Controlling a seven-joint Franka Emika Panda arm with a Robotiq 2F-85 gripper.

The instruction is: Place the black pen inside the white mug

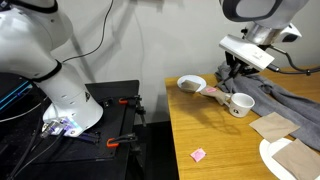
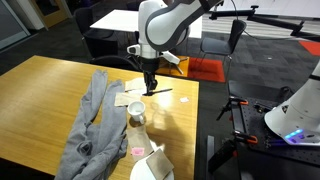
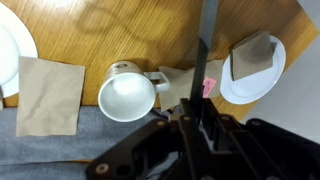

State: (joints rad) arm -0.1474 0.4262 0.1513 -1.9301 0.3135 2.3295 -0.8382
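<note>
Now, going from left to right in the wrist view, a white plate (image 3: 6,60) is lying at the edge of the counter (image 3: 110,25). A brown napkin (image 3: 50,95) is resting just beside it, partly over a grey cloth (image 3: 50,150). Next, the white mug (image 3: 127,97) is standing upright. Its mouth is facing up and looking empty, and its handle is pointing to the right, toward the hand (image 3: 200,122).

The hand is gripping the black pen (image 3: 204,60). The fingers are closed on its lower part, and the pen is running from them straight to the top edge of the view. So the long axis of the pen is passing to the right of the mug, just beyond the handle and not over the mouth.

A small pink scrap (image 3: 210,88) is lying beside the line of the pen. A shallow white bowl (image 3: 243,92) is sitting further right, carrying a second napkin.

In my judgement the coming move is asking for a short shift to the left, until the pen tip is hanging over the mouth. After that come the descent and the release. How steeply the pen is tilting, I cannot tell.
</note>
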